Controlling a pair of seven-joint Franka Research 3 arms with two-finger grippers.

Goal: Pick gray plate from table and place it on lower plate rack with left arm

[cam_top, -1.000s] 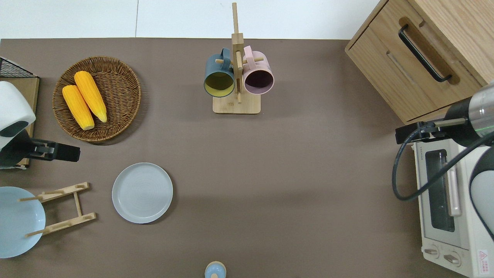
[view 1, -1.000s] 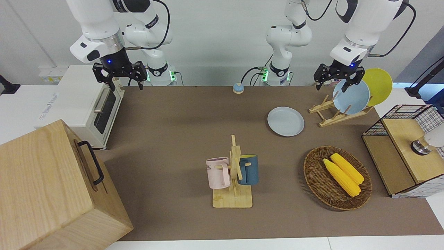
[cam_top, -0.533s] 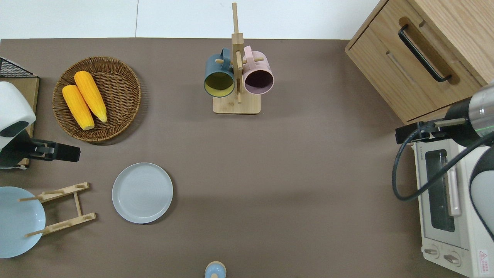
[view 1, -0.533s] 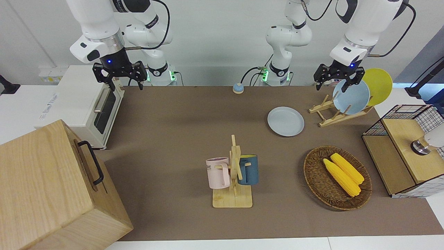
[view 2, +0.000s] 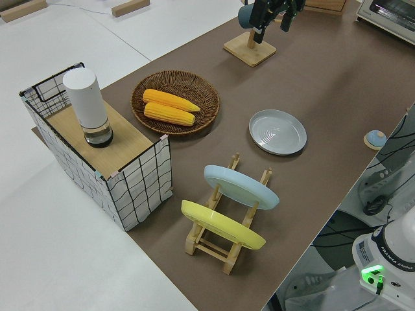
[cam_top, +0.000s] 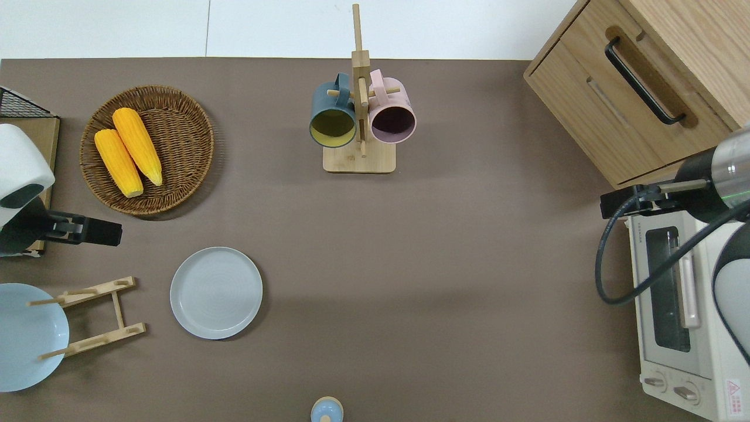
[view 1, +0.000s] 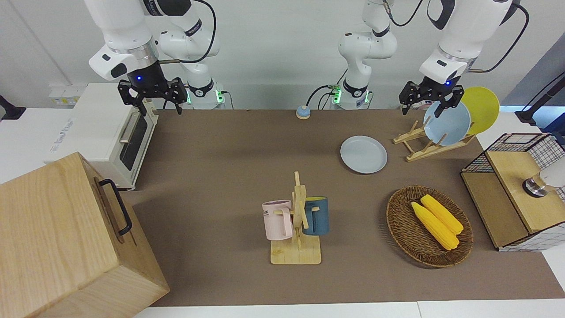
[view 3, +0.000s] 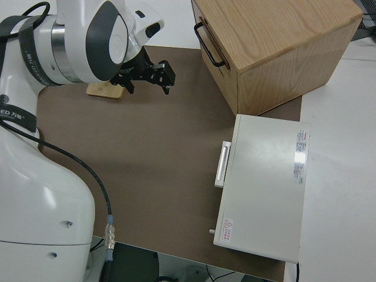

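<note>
The gray plate (view 1: 363,154) lies flat on the brown table (view 1: 229,168); it also shows in the overhead view (cam_top: 216,292) and the left side view (view 2: 277,131). Beside it, toward the left arm's end, stands the wooden plate rack (view 1: 415,132) (cam_top: 111,288) (view 2: 211,246). The rack holds a light blue plate (view 1: 446,123) and a yellow plate (view 1: 483,108); the slots nearest the gray plate are bare. My left gripper (view 1: 430,100) (cam_top: 76,228) (view 2: 271,27) is open and empty, up in the air over the table strip between rack and wicker basket. My right gripper (view 1: 152,104) (view 3: 147,82) is open, parked.
A wicker basket (view 1: 397,229) with two corn cobs, a mug tree (view 1: 298,221) with two mugs, a wire shelf (view 1: 516,190) with a white cylinder, a wooden drawer cabinet (view 1: 57,238), a toaster oven (view 1: 110,132) and a small blue bell (view 1: 303,112) stand around.
</note>
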